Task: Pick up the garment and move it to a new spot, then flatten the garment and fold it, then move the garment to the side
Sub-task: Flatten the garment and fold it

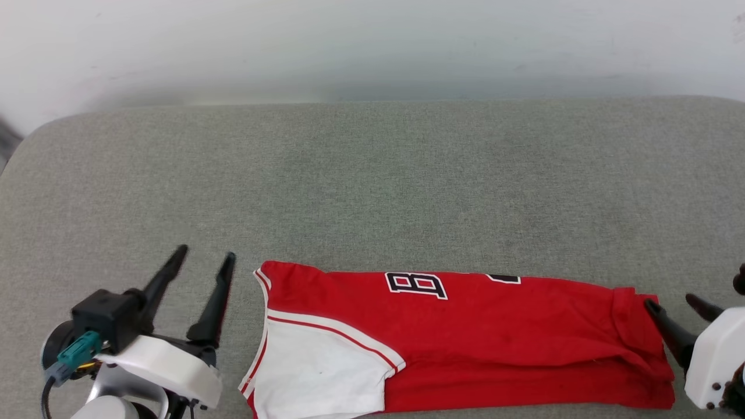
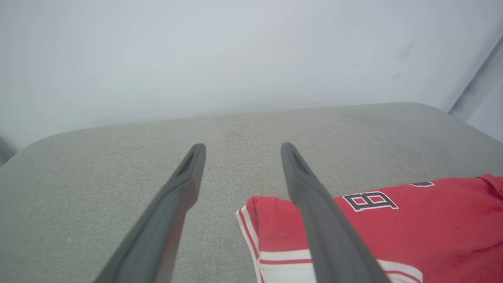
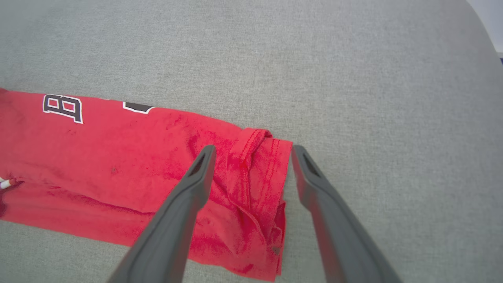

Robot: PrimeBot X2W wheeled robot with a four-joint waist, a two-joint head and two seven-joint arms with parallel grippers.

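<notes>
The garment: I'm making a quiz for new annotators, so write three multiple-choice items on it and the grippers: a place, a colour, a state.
1. Where on the grey cushion does the garment lie? A) near edge, between the left gripper and right gripper B) far edge, by the wall C) hanging off the left side
2. What colour is its sleeve? A) black B) white C) blue
3. How are the two grippers? A) both shut on cloth B) one shut C) both open
Answers: A, it lies along the near edge; B, the sleeve is white with red trim; C, each wrist view shows fingers spread apart.
</notes>
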